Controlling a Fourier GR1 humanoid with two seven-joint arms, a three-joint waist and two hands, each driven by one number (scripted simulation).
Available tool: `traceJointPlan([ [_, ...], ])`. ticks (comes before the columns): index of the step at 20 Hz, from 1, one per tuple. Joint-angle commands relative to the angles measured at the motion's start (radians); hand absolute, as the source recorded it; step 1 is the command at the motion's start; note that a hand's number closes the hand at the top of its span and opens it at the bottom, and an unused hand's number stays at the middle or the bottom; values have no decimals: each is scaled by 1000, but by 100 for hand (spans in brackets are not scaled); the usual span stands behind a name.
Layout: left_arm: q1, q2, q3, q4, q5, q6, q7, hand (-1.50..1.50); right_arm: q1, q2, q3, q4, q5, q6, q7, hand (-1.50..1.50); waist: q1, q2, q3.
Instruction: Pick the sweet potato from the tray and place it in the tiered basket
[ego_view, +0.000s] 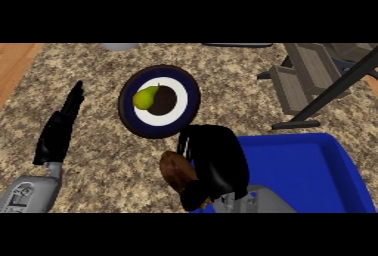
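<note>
My right hand (216, 162) is curled round the brown sweet potato (176, 171), which shows at the hand's left side. The hand hangs at the left edge of the blue tray (317, 172), partly over the counter. The tiered basket (314, 75), grey with dark struts, stands at the upper right, well away from the hand. At the left my left hand (60, 127) rests with straight fingers pointing up, holding nothing.
A dark-rimmed plate (190, 90) with a white ring and a yellow-green pear (145, 97) lies on the speckled counter just above my right hand. The counter's wooden-coloured edge (16, 60) runs along the upper left.
</note>
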Motion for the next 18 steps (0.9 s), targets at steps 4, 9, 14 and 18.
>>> traceJointPlan([
  [4, -3, -10, 22, 53, -15, 24, -17, 0, -344, 9, -154, -125, -1, -61, 200, 150, -31, -5, -1],
  [9, -38, 27, 48, 53, 13, -27, 17, 0, -612, 9, -313, -75, 44, -29, 243, 150, -33, -8, -1],
  [14, 36, -12, 13, -4, -31, 24, 0, 0, -784, -91, -456, -1, 54, 125, 199, 150, -38, -11, 0],
  [18, 37, 18, 39, 4, -6, -17, -10, 0, -835, -178, -531, 77, -32, 235, 141, 150, -42, -10, 0],
])
